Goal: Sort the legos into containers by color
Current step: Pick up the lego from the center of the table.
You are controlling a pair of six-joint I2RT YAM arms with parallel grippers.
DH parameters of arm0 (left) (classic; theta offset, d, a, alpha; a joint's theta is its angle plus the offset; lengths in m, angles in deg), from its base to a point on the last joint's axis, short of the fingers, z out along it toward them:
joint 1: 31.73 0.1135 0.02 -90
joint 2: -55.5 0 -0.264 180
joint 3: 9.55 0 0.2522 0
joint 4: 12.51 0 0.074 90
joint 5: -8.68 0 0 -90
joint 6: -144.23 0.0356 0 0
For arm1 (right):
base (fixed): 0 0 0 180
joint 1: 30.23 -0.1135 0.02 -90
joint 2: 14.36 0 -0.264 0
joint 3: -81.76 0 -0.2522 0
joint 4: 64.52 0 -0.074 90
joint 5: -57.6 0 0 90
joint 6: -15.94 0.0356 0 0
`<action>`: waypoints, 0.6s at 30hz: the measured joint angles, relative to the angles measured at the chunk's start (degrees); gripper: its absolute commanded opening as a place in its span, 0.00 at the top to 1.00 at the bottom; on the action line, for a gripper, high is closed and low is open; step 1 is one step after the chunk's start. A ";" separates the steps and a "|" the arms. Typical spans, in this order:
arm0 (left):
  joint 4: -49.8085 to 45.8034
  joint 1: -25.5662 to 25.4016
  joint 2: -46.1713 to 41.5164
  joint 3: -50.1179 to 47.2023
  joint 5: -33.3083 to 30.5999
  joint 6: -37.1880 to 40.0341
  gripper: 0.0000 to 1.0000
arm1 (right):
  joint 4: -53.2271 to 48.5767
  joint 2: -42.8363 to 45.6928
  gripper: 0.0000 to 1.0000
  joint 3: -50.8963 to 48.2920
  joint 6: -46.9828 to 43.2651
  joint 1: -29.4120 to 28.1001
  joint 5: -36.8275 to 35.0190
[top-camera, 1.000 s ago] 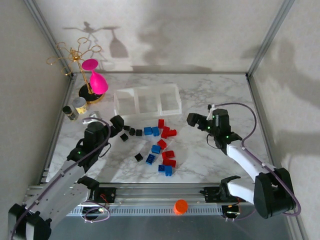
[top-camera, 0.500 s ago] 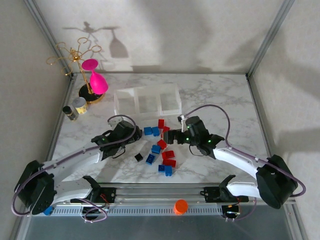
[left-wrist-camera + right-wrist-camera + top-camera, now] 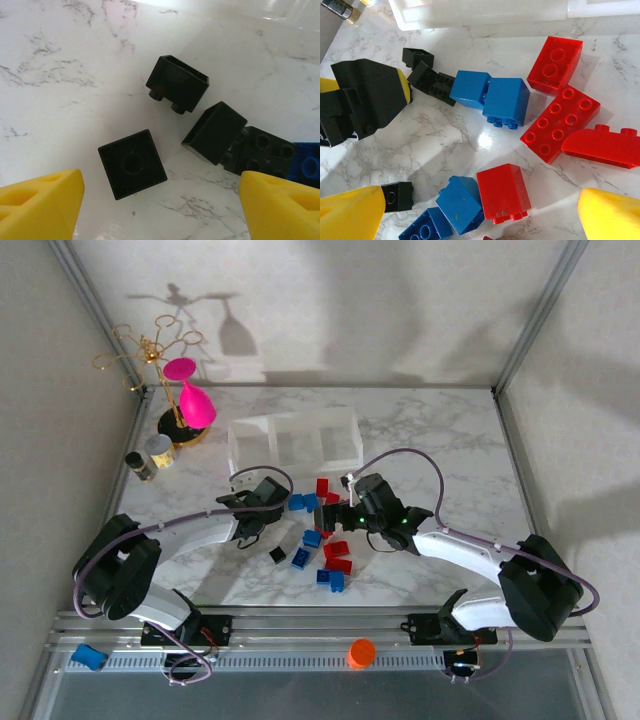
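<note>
legos (image 3: 337, 549) in red, blue and black lie loose on my counter (image 3: 440, 440), spread between my two arms and just in front of the containers (image 3: 234, 448), whose row of three runs left to right across it. my right pincer (image 3: 480, 212) hangs low over the red and blue ones, fingers wide apart, holding nothing. my left pincer (image 3: 159, 192) is down at the black ones, fingers apart and touching none of them.

in my right wrist view the eight-stud red brick (image 3: 560, 124) lies flat, studs up, its long axis slanting from lower left to upper right. just beside its lower right end a red sloped piece (image 3: 602, 145) lies almost straight across the view. a shorter red brick (image 3: 555, 65) above it slants the same way, studs up. two blue bricks (image 3: 506, 102) sit side by side, touching, the right one tipped so its studs point to the bottom of the view. a red block (image 3: 502, 192) lies on its side between my fingers, with a blue one (image 3: 461, 202) against its left.

in my left wrist view a square black brick (image 3: 132, 164) lies flat between my fingers, turned cornerwise to them. above it another black brick (image 3: 177, 82) is tipped on its side, and a third (image 3: 214, 132) leans against a studded black piece (image 3: 260, 152), which touches a blue brick (image 3: 307, 167) at the edge.
</note>
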 measured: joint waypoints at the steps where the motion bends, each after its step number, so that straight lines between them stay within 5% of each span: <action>1: -0.15 0.00 0.22 0.00 -0.09 -0.11 0.22 | -0.02 0.00 0.01 0.02 0.02 0.00 -0.13; 18: -0.68 0.07 7.23 0.52 -4.22 -1.81 0.35 | -0.04 -1.60 0.01 0.98 0.22 0.00 -1.68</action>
